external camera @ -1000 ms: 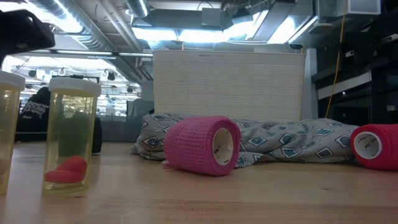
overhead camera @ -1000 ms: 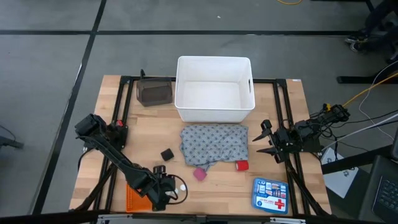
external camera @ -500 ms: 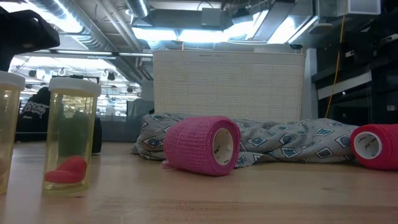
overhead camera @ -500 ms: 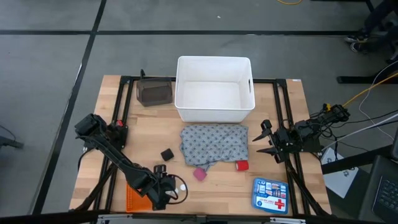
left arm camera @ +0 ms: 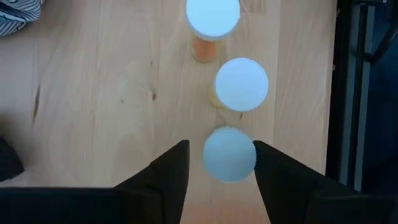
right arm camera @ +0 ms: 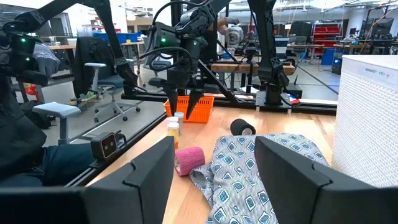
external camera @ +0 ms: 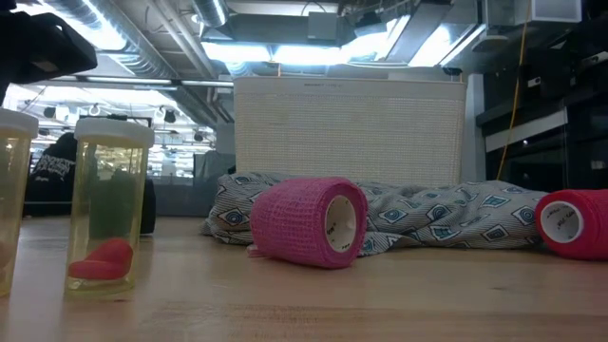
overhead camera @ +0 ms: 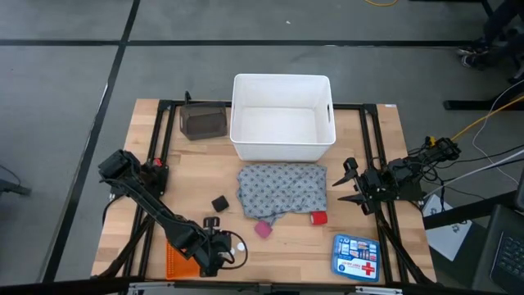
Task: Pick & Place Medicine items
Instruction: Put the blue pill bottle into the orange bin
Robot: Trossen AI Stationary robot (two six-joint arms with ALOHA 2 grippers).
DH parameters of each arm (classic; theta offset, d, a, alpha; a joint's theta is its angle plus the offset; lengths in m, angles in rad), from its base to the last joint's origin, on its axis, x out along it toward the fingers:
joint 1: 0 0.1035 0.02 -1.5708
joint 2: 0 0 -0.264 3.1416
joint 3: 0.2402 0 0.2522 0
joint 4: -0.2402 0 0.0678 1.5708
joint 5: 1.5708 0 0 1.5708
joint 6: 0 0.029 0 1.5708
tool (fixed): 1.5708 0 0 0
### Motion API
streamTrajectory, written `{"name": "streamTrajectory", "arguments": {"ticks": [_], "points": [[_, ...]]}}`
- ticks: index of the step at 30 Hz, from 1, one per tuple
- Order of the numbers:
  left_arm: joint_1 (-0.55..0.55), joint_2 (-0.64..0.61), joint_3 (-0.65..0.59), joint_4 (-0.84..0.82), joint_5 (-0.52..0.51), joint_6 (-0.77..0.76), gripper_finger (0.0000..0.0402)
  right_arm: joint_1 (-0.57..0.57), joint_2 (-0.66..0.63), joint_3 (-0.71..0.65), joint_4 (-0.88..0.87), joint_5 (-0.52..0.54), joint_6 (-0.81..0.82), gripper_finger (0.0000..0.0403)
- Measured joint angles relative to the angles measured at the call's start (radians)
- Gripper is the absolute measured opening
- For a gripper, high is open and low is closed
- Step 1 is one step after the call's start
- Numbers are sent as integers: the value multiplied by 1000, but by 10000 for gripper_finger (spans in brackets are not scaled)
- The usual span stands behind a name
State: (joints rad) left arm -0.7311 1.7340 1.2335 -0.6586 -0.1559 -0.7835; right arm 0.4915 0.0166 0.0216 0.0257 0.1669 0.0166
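Nothing moved on the worktop [overhead camera: 368,156] since a second ago; only the left end effector [left arm camera: 216,163] shifted slightly, fingers spread around the nearest of three white-capped bottles [left arm camera: 229,154], holding nothing. Risk: closing off-centre could topple neighbours. One grey cloth [overhead camera: 281,190]; pink roll [overhead camera: 262,229], red roll [overhead camera: 318,218], black roll [overhead camera: 219,203]. Right end effector [overhead camera: 347,183] waits open.

red cross sign on blue box [overhead camera: 356,256]
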Motion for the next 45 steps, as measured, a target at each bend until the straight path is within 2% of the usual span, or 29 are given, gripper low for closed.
{"name": "streamTrajectory", "arguments": {"ticks": [10,21,29,36,41,45], "points": [[0,0,0,4,36,13,114,0,0,0,0,0,0,224],[0,-2,16,-13,77,53,108,0,0,0,0,0,0,224],[0,-2,193,-252,61,115,107,0,0,0,0,0,0,224],[-9,-2,324,-489,40,70,107,0,0,0,0,0,0,224],[-38,-3,363,-602,12,4,107,0,0,0,0,0,0,224],[-74,-3,364,-633,7,-58,107,0,0,0,0,0,0,224]]}}
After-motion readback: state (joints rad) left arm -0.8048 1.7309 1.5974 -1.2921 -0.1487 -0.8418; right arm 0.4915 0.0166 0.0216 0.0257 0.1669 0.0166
